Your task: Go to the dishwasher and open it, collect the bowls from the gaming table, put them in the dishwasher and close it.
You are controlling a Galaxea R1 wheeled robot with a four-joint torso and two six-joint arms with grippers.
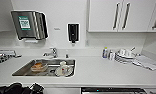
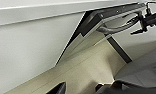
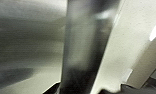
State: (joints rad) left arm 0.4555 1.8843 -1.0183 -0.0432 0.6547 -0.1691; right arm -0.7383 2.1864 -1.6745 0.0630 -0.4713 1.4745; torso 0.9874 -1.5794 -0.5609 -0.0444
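The brushed stainless-steel dishwasher (image 2: 99, 37) stood tilted ajar under the white counter (image 1: 101, 72), the right gripper (image 2: 140, 23) closed on its bar handle (image 2: 116, 25). The steel towel dispenser's green label (image 1: 24, 23) was unreadable. The left gripper was open.

A white countertop (image 1: 99, 71) is seen with a steel sink (image 1: 44, 67) set into it. Stacked white dishes (image 1: 124, 57), small bottles (image 1: 107, 53) and folded cloths (image 1: 149, 63) are laid toward its right end.
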